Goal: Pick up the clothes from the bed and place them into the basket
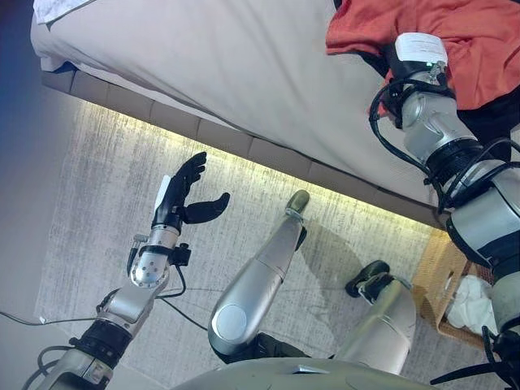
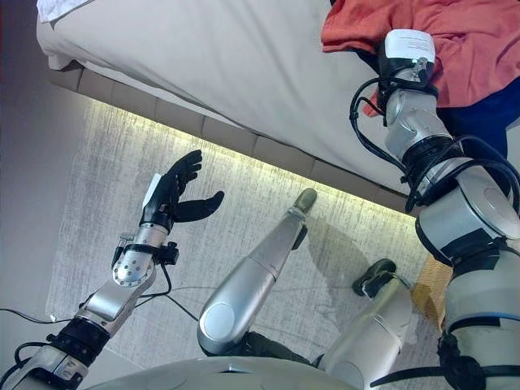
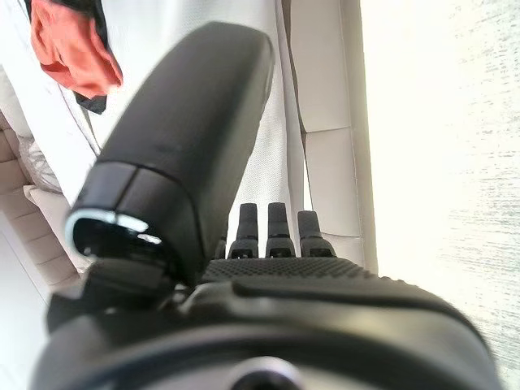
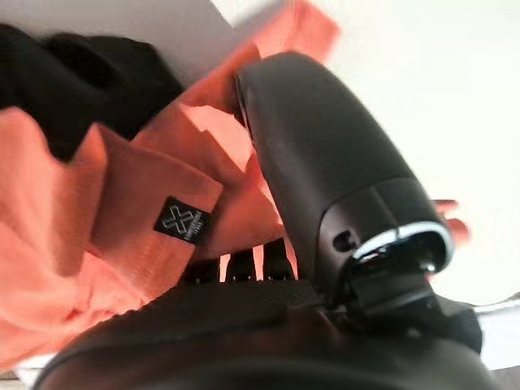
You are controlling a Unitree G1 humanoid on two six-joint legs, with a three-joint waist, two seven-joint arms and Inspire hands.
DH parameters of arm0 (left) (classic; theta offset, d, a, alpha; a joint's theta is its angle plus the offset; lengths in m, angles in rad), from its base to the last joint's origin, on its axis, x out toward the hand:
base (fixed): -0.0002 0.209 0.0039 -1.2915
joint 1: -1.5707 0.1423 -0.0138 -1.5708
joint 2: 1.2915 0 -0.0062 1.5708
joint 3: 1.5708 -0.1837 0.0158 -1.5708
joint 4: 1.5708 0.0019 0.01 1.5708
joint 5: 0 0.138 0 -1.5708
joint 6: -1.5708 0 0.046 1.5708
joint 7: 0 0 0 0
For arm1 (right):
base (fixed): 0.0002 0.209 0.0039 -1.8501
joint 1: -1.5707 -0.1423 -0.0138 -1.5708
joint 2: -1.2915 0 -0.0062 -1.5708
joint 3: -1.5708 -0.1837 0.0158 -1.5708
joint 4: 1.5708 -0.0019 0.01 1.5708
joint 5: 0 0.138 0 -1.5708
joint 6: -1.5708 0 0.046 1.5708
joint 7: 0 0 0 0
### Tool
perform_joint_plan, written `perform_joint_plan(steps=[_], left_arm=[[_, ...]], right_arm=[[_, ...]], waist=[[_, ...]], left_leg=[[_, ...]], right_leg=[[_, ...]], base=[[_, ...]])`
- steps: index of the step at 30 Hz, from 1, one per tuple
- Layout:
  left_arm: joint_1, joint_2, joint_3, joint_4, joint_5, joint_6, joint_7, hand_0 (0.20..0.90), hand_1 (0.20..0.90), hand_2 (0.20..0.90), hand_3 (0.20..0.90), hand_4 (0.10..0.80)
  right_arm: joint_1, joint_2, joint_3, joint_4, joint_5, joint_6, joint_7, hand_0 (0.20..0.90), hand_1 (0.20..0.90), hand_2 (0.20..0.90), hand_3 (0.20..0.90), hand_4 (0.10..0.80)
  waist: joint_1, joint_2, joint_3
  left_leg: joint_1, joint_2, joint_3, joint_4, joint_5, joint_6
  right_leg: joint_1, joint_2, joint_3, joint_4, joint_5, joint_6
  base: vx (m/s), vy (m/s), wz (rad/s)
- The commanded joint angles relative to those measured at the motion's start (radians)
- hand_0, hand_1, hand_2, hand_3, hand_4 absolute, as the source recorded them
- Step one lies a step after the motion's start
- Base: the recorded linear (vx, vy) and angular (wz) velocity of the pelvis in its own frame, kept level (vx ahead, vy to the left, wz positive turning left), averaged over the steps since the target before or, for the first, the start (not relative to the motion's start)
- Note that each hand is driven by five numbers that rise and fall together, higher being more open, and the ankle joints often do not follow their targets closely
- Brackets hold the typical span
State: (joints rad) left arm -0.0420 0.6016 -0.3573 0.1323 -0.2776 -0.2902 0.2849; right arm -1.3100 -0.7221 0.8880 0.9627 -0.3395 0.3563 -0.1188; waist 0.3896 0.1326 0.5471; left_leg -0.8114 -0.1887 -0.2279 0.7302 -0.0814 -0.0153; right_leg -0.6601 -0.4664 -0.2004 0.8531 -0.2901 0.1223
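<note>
Bed [image 1: 236, 73] with a beige sheet fills the upper part of both eye views, its padded base lit along the lower edge above a pale grey rug [image 1: 106, 187]. An orange garment [image 1: 471, 36] lies bunched at the bed's right side, on top of dark clothing [image 2: 487, 118]. The right hand [image 4: 325, 162] is reached onto the bed and sits right on the orange garment; in the eye views the wrist covers the hand. The right wrist view shows the thumb lying over orange cloth with fingertips [image 4: 244, 264] against it, but whether they are curled on the fabric cannot be told. That view alone shows a small black label [image 4: 183, 219] sewn on the garment. The left hand [image 1: 185, 195] hangs over the rug, well apart from the bed, fingers straight, thumb spread, holding nothing. A wicker basket [image 1: 435, 280] stands on the floor at lower right with white cloth [image 1: 475, 301] inside, clear in the left eye view only. White fabric [image 1: 57, 8] shows at the bed's far left corner.
</note>
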Motion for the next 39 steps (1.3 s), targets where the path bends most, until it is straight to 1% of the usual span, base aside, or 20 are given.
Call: perform_joint_plan(steps=[1,5,10,11,14,15,19,22,23,24,25,27,28,29,31,33,34,37,38,39], left_arm=[[0.004,0.053,0.056,-0.05,-0.02,-0.12,0.023,0.9,0.9,0.9,0.9,0.8],[0.012,0.062,0.064,-0.052,-0.022,-0.117,0.02,0.9,0.9,0.9,0.9,0.8],[0.02,0.068,0.068,-0.052,-0.021,-0.114,-0.002,0.9,0.9,0.9,0.9,0.8],[0.024,0.068,0.07,-0.05,-0.018,-0.11,-0.011,0.9,0.9,0.9,0.9,0.8],[0.027,0.07,0.075,-0.044,-0.015,-0.102,-0.021,0.9,0.9,0.9,0.9,0.8],[0.022,0.068,0.075,-0.033,-0.014,-0.101,-0.022,0.9,0.9,0.9,0.9,0.8],[0.015,0.06,0.082,-0.023,-0.005,-0.089,-0.024,0.9,0.9,0.9,0.9,0.8],[0.008,0.055,0.082,-0.017,-0.003,-0.083,-0.022,0.9,0.9,0.9,0.9,0.8],[0.001,0.052,0.084,-0.013,0.0,-0.076,-0.021,0.9,0.9,0.9,0.9,0.8],[-0.002,0.05,0.085,-0.012,0.002,-0.073,-0.019,0.9,0.9,0.9,0.9,0.8],[-0.014,0.044,0.09,-0.003,0.005,-0.065,-0.017,0.9,0.9,0.9,0.9,0.8],[-0.02,0.037,0.102,0.009,0.007,-0.054,-0.019,0.9,0.9,0.9,0.9,0.8],[-0.024,0.034,0.108,0.017,0.008,-0.045,-0.021,0.9,0.9,0.9,0.9,0.8],[-0.024,0.032,0.111,0.025,0.01,-0.047,-0.026,0.9,0.9,0.9,0.9,0.8],[-0.02,0.03,0.116,0.029,0.011,-0.036,-0.03,0.9,0.9,0.9,0.9,0.8],[-0.012,0.025,0.118,0.033,0.017,-0.022,-0.03,0.9,0.9,0.9,0.9,0.8],[-0.007,0.02,0.116,0.045,0.016,-0.012,-0.026,0.9,0.9,0.9,0.9,0.8],[0.0,0.014,0.117,0.057,0.011,-0.001,-0.033,0.9,0.9,0.9,0.9,0.8],[0.008,0.012,0.122,0.063,0.013,0.005,-0.045,0.9,0.9,0.9,0.9,0.8],[0.017,0.014,0.123,0.066,0.015,0.015,-0.051,0.9,0.9,0.9,0.9,0.8]], right_arm=[[-0.18,-0.084,0.089,0.035,-0.078,0.06,0.036,0.3,0.3,0.3,0.2,0.1],[-0.19,-0.109,0.112,0.036,-0.09,0.095,0.071,0.3,0.3,0.3,0.2,0.1],[-0.186,-0.129,0.111,0.042,-0.093,0.117,0.072,0.3,0.3,0.3,0.2,0.1],[-0.183,-0.137,0.107,0.042,-0.088,0.122,0.069,0.3,0.3,0.3,0.2,0.1],[-0.165,-0.15,0.082,0.032,-0.07,0.117,0.046,0.3,0.3,0.3,0.2,0.1],[-0.163,-0.154,0.078,0.024,-0.057,0.114,0.042,0.3,0.3,0.3,0.2,0.1],[-0.131,-0.169,0.044,-0.003,-0.025,0.086,0.005,0.3,0.3,0.3,0.2,0.1],[-0.116,-0.171,0.019,-0.032,0.033,0.069,-0.028,0.3,0.3,0.3,0.2,0.1],[-0.1,-0.173,-0.007,-0.048,0.102,0.05,-0.064,0.3,0.3,0.3,0.2,0.1],[-0.094,-0.174,-0.022,-0.056,0.128,0.045,-0.073,0.3,0.3,0.3,0.2,0.1],[-0.073,-0.176,-0.074,-0.078,0.228,0.009,-0.121,0.3,0.3,0.3,0.2,0.1],[-0.022,-0.176,-0.162,-0.127,0.375,-0.046,-0.174,0.3,0.3,0.3,0.2,0.1],[0.01,-0.171,-0.222,-0.16,0.43,-0.071,-0.178,0.3,0.3,0.3,0.2,0.1],[0.032,-0.169,-0.253,-0.179,0.482,-0.1,-0.193,0.3,0.3,0.3,0.2,0.1],[0.079,-0.167,-0.332,-0.229,0.53,-0.121,-0.187,0.3,0.3,0.3,0.2,0.1],[0.124,-0.174,-0.398,-0.265,0.604,-0.167,-0.19,0.3,0.3,0.3,0.2,0.1],[0.158,-0.175,-0.453,-0.286,0.667,-0.217,-0.188,0.3,0.3,0.3,0.2,0.1],[0.188,-0.189,-0.507,-0.318,0.714,-0.239,-0.171,0.3,0.3,0.3,0.2,0.1],[0.202,-0.207,-0.529,-0.335,0.713,-0.244,-0.16,0.3,0.3,0.3,0.2,0.1],[0.203,-0.229,-0.533,-0.351,0.724,-0.229,-0.142,0.3,0.3,0.3,0.2,0.1]], waist=[[0.021,0.025,-0.027],[0.012,0.014,-0.027],[0.005,0.007,-0.027],[0.001,0.001,-0.027],[-0.009,-0.011,-0.027],[-0.014,-0.017,-0.027],[-0.032,-0.034,-0.027],[-0.044,-0.043,-0.027],[-0.051,-0.049,-0.027],[-0.055,-0.053,-0.027],[-0.066,-0.062,-0.027],[-0.083,-0.076,-0.027],[-0.094,-0.085,-0.029],[-0.099,-0.091,-0.036],[-0.113,-0.103,-0.057],[-0.131,-0.116,-0.084],[-0.148,-0.127,-0.114],[-0.169,-0.14,-0.16],[-0.182,-0.149,-0.191],[-0.193,-0.156,-0.222]], left_leg=[[0.048,0.039,0.037,0.067,-0.131,0.061],[0.078,0.052,0.041,0.051,-0.13,0.062],[0.109,0.064,0.045,0.032,-0.126,0.062],[0.135,0.074,0.048,0.014,-0.122,0.06],[0.18,0.091,0.053,-0.016,-0.118,0.059],[0.207,0.102,0.059,-0.037,-0.115,0.059],[0.269,0.121,0.071,-0.082,-0.106,0.054],[0.316,0.136,0.079,-0.114,-0.099,0.051],[0.344,0.142,0.081,-0.13,-0.098,0.049],[0.356,0.145,0.083,-0.137,-0.097,0.048],[0.38,0.151,0.087,-0.168,-0.07,0.047],[0.427,0.16,0.093,-0.186,-0.07,0.043],[0.458,0.167,0.098,-0.2,-0.07,0.04],[0.474,0.171,0.101,-0.211,-0.07,0.04],[0.514,0.186,0.109,-0.24,-0.066,0.032],[0.565,0.207,0.122,-0.285,-0.059,0.023],[0.606,0.225,0.136,-0.322,-0.05,0.013],[0.654,0.24,0.151,-0.372,-0.034,0.002],[0.687,0.25,0.161,-0.409,-0.021,-0.005],[0.719,0.257,0.171,-0.449,-0.009,-0.011]], right_leg=[[0.003,0.085,-0.018,0.043,0.067,-0.069],[0.03,0.093,-0.02,0.029,0.066,-0.071],[0.051,0.096,-0.021,0.02,0.067,-0.072],[0.074,0.099,-0.024,0.005,0.07,-0.072],[0.114,0.105,-0.027,-0.024,0.077,-0.071],[0.137,0.107,-0.028,-0.044,0.08,-0.07],[0.193,0.115,-0.027,-0.093,0.092,-0.066],[0.233,0.119,-0.023,-0.13,0.103,-0.063],[0.26,0.121,-0.02,-0.153,0.109,-0.062],[0.271,0.122,-0.019,-0.164,0.112,-0.061],[0.298,0.124,-0.022,-0.205,0.139,-0.067],[0.344,0.126,-0.014,-0.237,0.146,-0.065],[0.374,0.126,-0.01,-0.257,0.151,-0.065],[0.391,0.127,-0.009,-0.272,0.152,-0.065],[0.429,0.132,-0.008,-0.309,0.16,-0.065],[0.476,0.144,-0.003,-0.362,0.169,-0.063],[0.516,0.157,0.004,-0.41,0.178,-0.062],[0.561,0.171,0.012,-0.477,0.197,-0.057],[0.589,0.181,0.018,-0.518,0.21,-0.051],[0.618,0.192,0.025,-0.563,0.221,-0.046]], base=[[0.006,-0.025,-0.09],[0.007,-0.029,-0.11],[0.001,-0.042,-0.07],[0.014,-0.044,-0.1],[0.026,-0.049,-0.16],[0.023,-0.025,-0.24],[0.023,-0.01,-0.16],[0.019,0.002,-0.18],[0.02,0.005,-0.17],[-0.029,0.034,-0.23],[-0.031,0.037,-0.24],[0.012,0.023,-0.24],[0.051,-0.001,-0.16],[0.062,-0.001,-0.12],[0.096,0.004,-0.17],[0.139,0.003,-0.16],[0.137,0.004,-0.26],[0.137,-0.011,-0.35],[0.189,-0.022,-0.23],[0.218,-0.031,-0.26]])
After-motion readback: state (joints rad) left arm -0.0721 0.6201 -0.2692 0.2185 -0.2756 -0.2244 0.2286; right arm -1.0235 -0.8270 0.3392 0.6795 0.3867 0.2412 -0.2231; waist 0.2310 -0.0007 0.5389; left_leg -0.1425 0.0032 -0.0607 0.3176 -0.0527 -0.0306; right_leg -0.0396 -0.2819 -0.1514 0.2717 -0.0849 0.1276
